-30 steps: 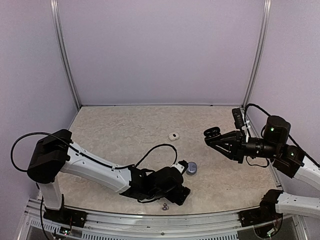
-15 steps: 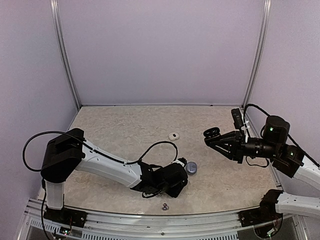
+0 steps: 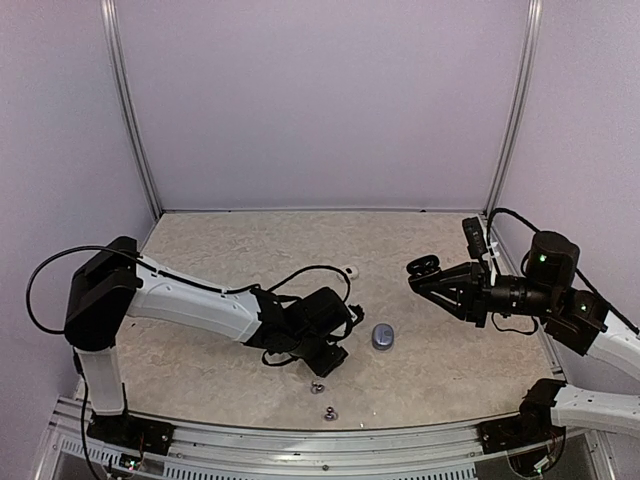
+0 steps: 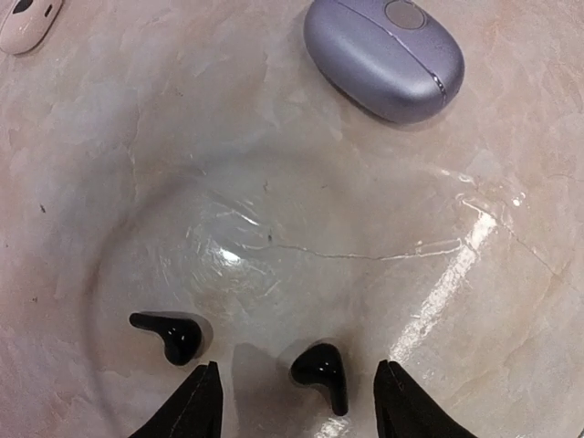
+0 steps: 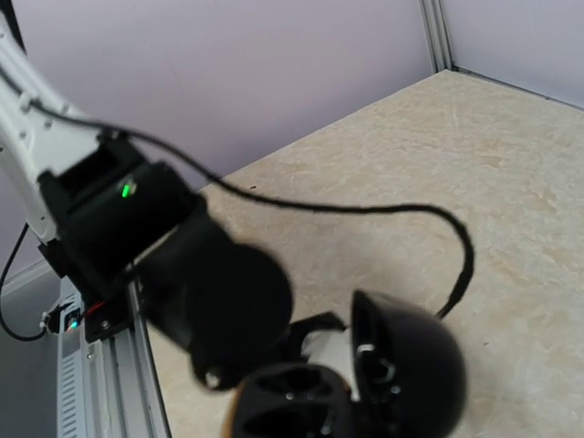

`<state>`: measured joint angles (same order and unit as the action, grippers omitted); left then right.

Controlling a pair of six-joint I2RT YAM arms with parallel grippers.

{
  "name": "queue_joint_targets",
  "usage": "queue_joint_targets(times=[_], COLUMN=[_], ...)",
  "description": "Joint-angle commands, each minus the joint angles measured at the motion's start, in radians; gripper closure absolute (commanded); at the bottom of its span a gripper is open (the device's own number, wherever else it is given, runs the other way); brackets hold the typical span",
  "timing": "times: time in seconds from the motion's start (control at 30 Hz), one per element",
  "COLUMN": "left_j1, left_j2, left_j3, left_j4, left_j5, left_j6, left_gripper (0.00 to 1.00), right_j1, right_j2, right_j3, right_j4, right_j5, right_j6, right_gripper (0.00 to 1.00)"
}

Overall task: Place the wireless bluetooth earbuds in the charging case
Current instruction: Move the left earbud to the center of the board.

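In the left wrist view my left gripper (image 4: 299, 406) is open just above the table. One black comma-shaped earbud (image 4: 321, 370) lies between its fingertips. A second black earbud (image 4: 169, 333) lies just left of the left fingertip (image 4: 203, 401). In the top view the left gripper (image 3: 337, 355) is low, left of a closed grey-blue case (image 3: 382, 337); the black earbuds are hidden under it. My right gripper (image 3: 432, 272) is raised at the right, shut on an open black charging case (image 3: 424, 265). The case's empty sockets (image 5: 301, 397) and lid (image 5: 406, 360) show in the right wrist view.
Two tiny earbuds (image 3: 316, 387) (image 3: 327, 412) lie near the front edge. A small white case (image 3: 347, 271) sits mid-table and also shows in the left wrist view (image 4: 27, 20), as does the grey-blue case (image 4: 383, 57). Walls enclose three sides.
My left arm has pulled back and to the left from the front edge, uncovering a tiny earbud there. The right arm and its black case have not moved.
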<state>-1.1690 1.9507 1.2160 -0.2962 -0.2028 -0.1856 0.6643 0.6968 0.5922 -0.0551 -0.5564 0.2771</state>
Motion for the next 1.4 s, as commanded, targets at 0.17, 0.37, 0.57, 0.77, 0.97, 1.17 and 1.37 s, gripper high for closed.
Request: queue_joint_targets(times=[0.17,0.37,0.57,0.77,0.97,1.17,1.37], left_j1=[0.069,0.056,0.053,0.058,0.08,0.107,0.113], left_j2=[0.004,0.078,0.125,0.146,0.119,0.045,-0.042], left_j3=[0.191,0.261,0.302,0.303,0.237,0.109,-0.01], left_j4=[-0.219,-0.282,-0.333,-0.363,-0.385,-0.389,-0.431], left_j5=[0.182,0.197,0.134,0.128,0.149,0.183,0.196], left_j6=[0.063,0.049,0.034,0.036,0.041,0.029,-0.011], left_gripper=[0.46,0.49,0.53,0.6,0.7,0.77,0.81], right_j1=[-0.017,-0.017,-0.016,-0.018,-0.018,-0.017,-0.018], right_j2=[0.009,0.016,0.016,0.023,0.027,0.044,0.061], right_j3=[0.006,0.009,0.005,0.003,0.004,0.001,0.003], right_j4=[0.011,0.015,0.022,0.029,0.036,0.054,0.054], right_j5=[-0.015,-0.019,-0.023,-0.028,-0.033,-0.047,-0.061], right_j6=[-0.016,-0.013,-0.008,-0.004,-0.002,0.003,0.006], right_gripper=[1.0,1.0,1.0,1.0,1.0,1.0,1.0])
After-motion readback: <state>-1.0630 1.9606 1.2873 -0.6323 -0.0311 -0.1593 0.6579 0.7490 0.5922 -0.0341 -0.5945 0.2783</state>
